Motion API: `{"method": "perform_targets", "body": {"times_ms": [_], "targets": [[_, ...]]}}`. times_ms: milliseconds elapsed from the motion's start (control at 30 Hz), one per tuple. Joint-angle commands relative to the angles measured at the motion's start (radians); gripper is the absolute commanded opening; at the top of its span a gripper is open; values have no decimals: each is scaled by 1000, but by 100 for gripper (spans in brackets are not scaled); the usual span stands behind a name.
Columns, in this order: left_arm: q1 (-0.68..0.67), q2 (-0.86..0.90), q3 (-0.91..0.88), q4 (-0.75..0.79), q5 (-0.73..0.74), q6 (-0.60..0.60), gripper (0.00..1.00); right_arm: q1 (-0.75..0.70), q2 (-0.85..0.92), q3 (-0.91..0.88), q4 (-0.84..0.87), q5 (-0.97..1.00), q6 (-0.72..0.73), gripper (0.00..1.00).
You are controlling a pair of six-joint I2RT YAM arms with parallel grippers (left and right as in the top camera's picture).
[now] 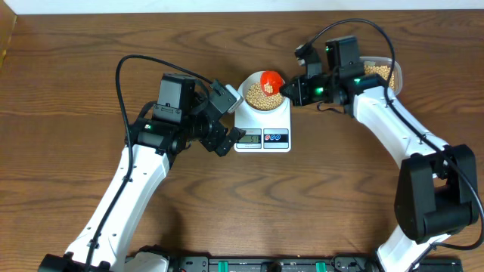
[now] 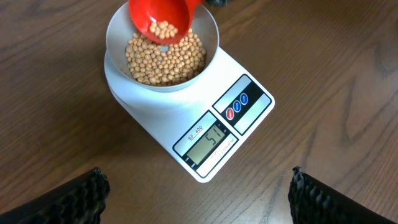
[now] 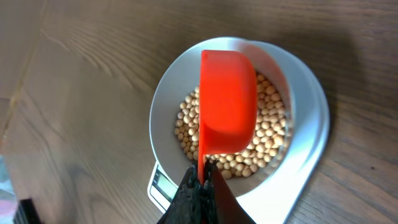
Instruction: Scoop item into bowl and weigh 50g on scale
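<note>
Red scoop (image 2: 163, 17) over beans (image 2: 163, 61) in bowl (image 2: 118, 31) on scale (image 2: 161, 118), display (image 2: 208, 142) 51.

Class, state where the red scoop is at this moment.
In the overhead view the red scoop is above the right side of the bowl on the scale, near table centre. The right gripper holds it by the handle.

Bright, even light falls from above on the scale (image 1: 262, 137), leaving only soft, faint shadows on the table (image 1: 68, 68) left of it. From the left wrist the scale and its display are sharp, while the fingers (image 2: 68, 200) below it are dark and soft. From the right wrist the red scoop (image 3: 227, 93) over the scale looks flatly saturated, and the wood left of it blurs.
</note>
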Motion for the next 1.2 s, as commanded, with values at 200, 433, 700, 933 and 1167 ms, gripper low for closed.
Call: {"method": "perform_targets", "body": {"times_ms": [200, 433, 700, 933, 1167], "targets": [[0, 0, -7, 0, 6, 10, 95, 97, 10, -1, -10, 222, -105, 1], [0, 0, -7, 0, 6, 10, 95, 143, 10, -1, -19, 363, -105, 1], [0, 0, -7, 0, 6, 10, 95, 150, 10, -1, -20, 394, -105, 1], [0, 0, -7, 0, 6, 10, 95, 155, 10, -1, -48, 373, -105, 1], [0, 0, -7, 0, 6, 10, 95, 156, 10, -1, -53, 277, -105, 1]]}}
